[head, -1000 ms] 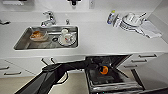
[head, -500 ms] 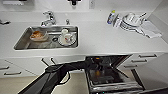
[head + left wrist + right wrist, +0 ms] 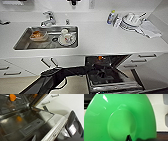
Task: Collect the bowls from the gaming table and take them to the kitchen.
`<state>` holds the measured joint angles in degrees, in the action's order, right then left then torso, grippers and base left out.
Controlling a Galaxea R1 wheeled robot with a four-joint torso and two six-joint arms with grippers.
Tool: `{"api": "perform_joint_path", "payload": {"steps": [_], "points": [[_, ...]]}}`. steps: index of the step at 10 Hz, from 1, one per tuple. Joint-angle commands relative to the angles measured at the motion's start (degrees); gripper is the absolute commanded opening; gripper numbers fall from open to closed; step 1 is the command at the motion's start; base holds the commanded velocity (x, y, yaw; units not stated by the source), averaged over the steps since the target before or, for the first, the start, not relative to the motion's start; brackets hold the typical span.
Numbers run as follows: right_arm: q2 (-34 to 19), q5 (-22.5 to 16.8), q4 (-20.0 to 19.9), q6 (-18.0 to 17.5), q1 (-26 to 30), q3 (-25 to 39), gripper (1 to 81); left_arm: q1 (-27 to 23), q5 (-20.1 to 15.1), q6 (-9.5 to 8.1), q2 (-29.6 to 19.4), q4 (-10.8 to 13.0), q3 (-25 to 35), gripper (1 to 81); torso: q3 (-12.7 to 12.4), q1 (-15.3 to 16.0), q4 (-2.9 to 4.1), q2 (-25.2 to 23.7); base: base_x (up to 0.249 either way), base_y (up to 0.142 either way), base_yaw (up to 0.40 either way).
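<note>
I am at the kitchen's white counter [image 3: 100,37], with the built-in dishwasher [image 3: 110,75] open below it. My left arm reaches in from the lower left, and its gripper [image 3: 100,72] is dark over the open door. The orange bowl [image 3: 12,97] sits deep in the rack, apart from the arm, and shows as an orange spot [image 3: 100,58] in the head view. Its reflection lies on the open steel door [image 3: 37,117]. The lime green bowl [image 3: 121,119] is very close in the right wrist view, with a dark fingertip [image 3: 128,138] against its underside.
The steel sink [image 3: 22,43] holds a tub, a cup and a plate below the faucet [image 3: 48,18]. A bottle [image 3: 110,17], stacked dishes [image 3: 131,21] and a cloth [image 3: 151,28] lie at the back right. White drawers with bar handles [image 3: 147,55] flank the dishwasher.
A second ago the orange bowl showed large at the end of my left arm over the rack. Now only a small orange spot shows farther inside. The view itself has not shifted.
</note>
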<state>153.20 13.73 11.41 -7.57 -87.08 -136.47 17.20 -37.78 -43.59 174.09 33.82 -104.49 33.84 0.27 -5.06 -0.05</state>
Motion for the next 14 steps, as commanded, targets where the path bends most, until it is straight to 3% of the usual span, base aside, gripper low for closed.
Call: {"api": "perform_joint_path", "payload": {"steps": [1, 3, 5, 7, 8, 9, 10, 11, 14], "points": [[-14.5, 1.3, 0.2, -1.7, -1.8, 16.0, 1.0, 13.0, -2.6, 1.14, -26.7, 6.2, 22.2, 81.1, 0.0, 0.0, 0.0, 0.0, 0.0, 0.0, 0.0], [-18.8, 2.8, 0.0, -3.1, -1.9, 19.7, 1.0, 16.9, -1.8, 1.14, -33.2, 7.9, 27.4, 81.1, 0.0, 0.0, 0.0, 0.0, 0.0, 0.0, 0.0], [-23.2, 5.8, 0.2, -4.8, -2.1, 23.7, 1.0, 20.2, 0.7, 1.14, -39.7, 8.2, 34.8, 81.1, 0.0, 0.0, 0.0, 0.0, 0.0, 0.0, 0.0], [-28.8, 8.6, 0.3, -5.7, -1.7, 29.8, 1.0, 26.3, 0.8, 1.05, -42.2, 12.2, 37.1, 81.1, 0.0, 0.0, 0.0, 0.0, 0.0, 0.0, 0.0], [-31.9, 11.1, 0.3, -6.3, -1.3, 33.4, 1.0, 30.3, 0.9, 1.05, -42.2, 14.5, 36.2, 81.1, 0.0, 0.0, 0.0, 0.0, 0.0, 0.0, 0.0], [-34.4, 14.0, 0.3, -6.3, -0.7, 36.2, 1.0, 34.0, 3.1, 0.88, -41.5, 16.3, 33.7, 81.1, 0.0, 0.0, 0.0, 0.0, 0.0, 0.0, 0.0], [-37.3, 16.8, 0.5, -8.0, 0.3, 39.3, 1.0, 38.2, 9.6, 0.97, -40.6, 16.9, 28.9, 81.1, 0.0, 0.0, 0.0, 0.0, 0.0, 0.0, 0.0], [-39.7, 17.3, 0.6, -9.1, 2.1, 41.5, 1.0, 41.8, 14.1, 1.05, -39.6, 17.7, 24.5, 81.1, 0.0, 0.0, 0.0, 0.0, 0.0, 0.0, 0.0], [-46.1, 16.2, 0.7, -11.8, 9.4, 47.2, 1.0, 50.9, 21.9, 1.05, -36.4, 20.9, 11.8, 81.1, 0.0, 0.0, 0.0, 0.0, 0.0, 0.0, 0.0]]}}
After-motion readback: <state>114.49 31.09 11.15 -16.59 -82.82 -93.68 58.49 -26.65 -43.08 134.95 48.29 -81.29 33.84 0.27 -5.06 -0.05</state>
